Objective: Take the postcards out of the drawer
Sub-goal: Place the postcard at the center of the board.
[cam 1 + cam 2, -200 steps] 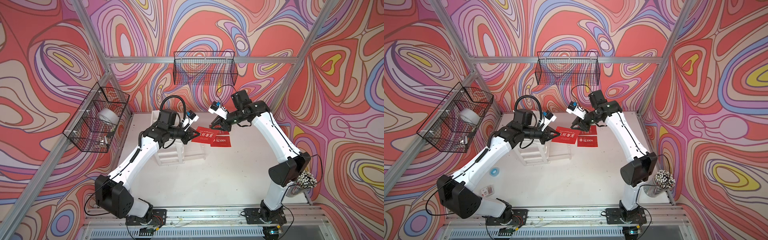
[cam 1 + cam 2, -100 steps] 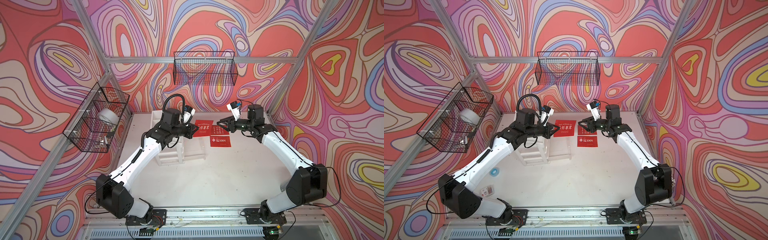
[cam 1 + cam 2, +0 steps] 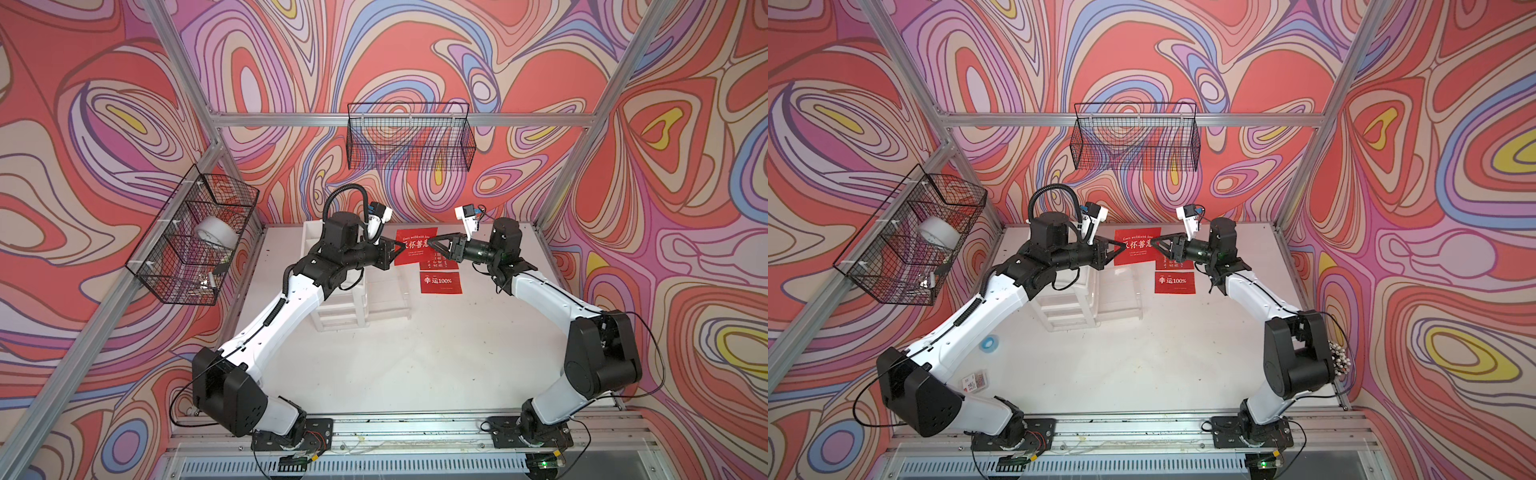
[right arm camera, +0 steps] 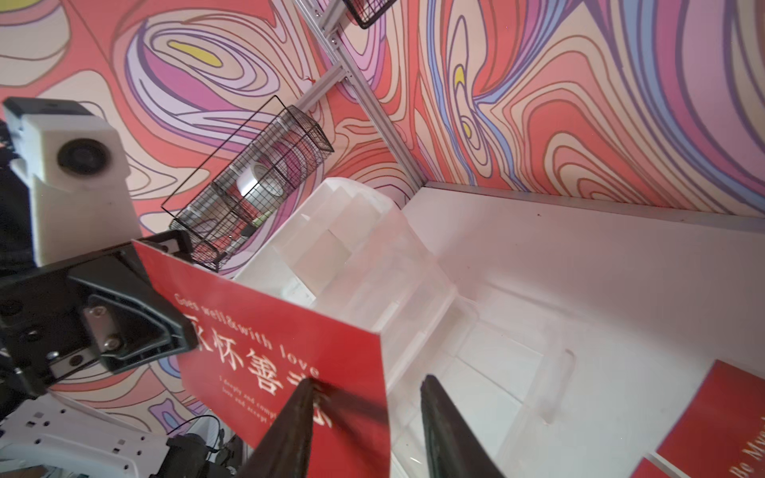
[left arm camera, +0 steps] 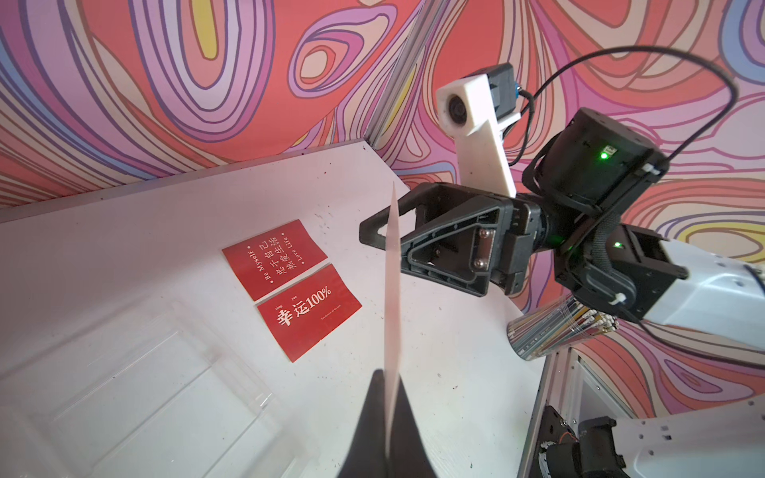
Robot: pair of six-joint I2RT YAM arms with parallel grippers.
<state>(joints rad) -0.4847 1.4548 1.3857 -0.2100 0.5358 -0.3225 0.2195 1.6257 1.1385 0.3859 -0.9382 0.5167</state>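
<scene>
My left gripper (image 3: 400, 246) (image 5: 387, 374) is shut on one edge of a red postcard (image 3: 415, 245) (image 3: 1136, 247) (image 4: 269, 331), holding it in the air beyond the drawer. The card stands edge-on in the left wrist view. My right gripper (image 3: 430, 243) (image 4: 367, 380) is open at the card's opposite edge, with one finger in front of the red face and the other behind it. Two more postcards lie flat on the table: the "100%" card (image 3: 440, 282) (image 5: 308, 314) and a "Be Myself" card (image 3: 1169, 262) (image 5: 275, 258). The clear drawer (image 3: 388, 297) (image 5: 124, 393) stands pulled out of the white drawer unit (image 3: 345, 307).
A wire basket (image 3: 409, 137) hangs on the back wall and another (image 3: 191, 241), holding a tape roll (image 3: 216, 232), on the left wall. A cup of sticks (image 3: 1337, 357) stands at the right edge. A blue ring (image 3: 987, 344) and a small box (image 3: 973, 380) lie front left.
My right gripper drew away from the cards on the table, opened, and came level with the held card's edge. My left gripper carried its card up and toward the back wall.
</scene>
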